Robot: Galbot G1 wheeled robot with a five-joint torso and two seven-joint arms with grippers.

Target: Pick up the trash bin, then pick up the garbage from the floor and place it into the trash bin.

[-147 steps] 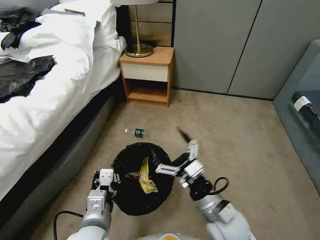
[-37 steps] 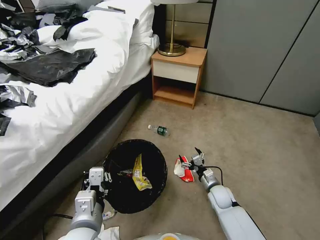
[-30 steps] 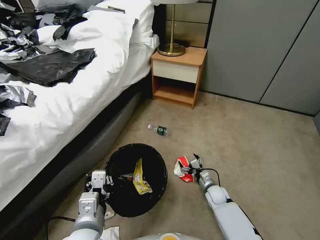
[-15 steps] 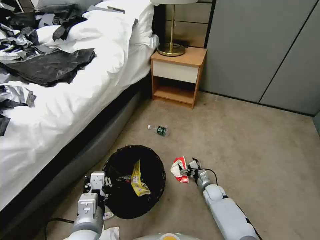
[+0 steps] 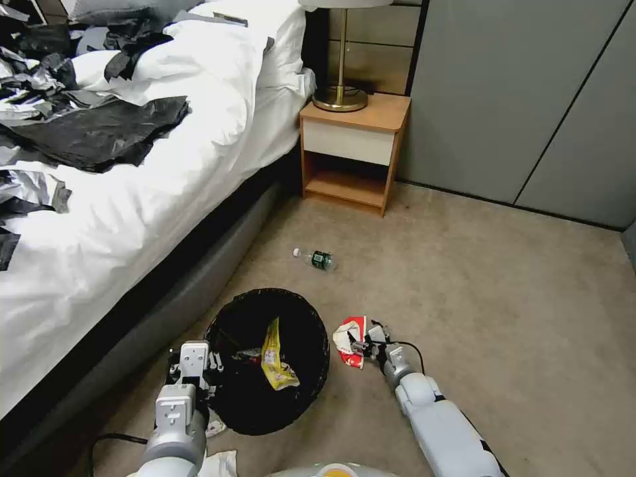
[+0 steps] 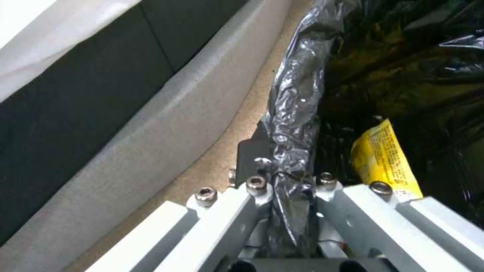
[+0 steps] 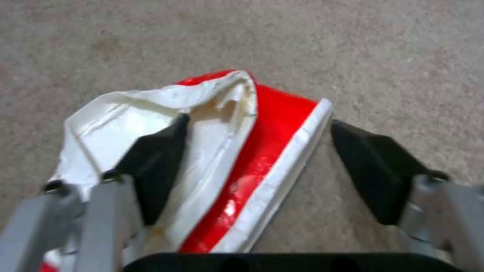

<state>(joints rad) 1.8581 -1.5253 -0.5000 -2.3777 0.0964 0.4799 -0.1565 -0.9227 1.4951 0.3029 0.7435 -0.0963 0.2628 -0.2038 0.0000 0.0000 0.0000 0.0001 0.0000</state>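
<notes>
Trash bin (image 5: 268,361) gripped at rim by left gripper (image 6: 282,181), jaws clamped on black liner; yellow wrapper (image 5: 275,354) already inside (bottle (image 5: 317,258) lies farther off on carpet, uncollected); right gripper (image 7: 257,166) down at red-and-white packet (image 7: 222,151), just right of bin, fingers spread astride it, not yet closed.

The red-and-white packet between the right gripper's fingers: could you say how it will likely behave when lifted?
The red-and-white packet looks crumpled and thin, so probably floppy and light. Its glossy film may slip in the right gripper, whose open jaws straddle it.
</notes>
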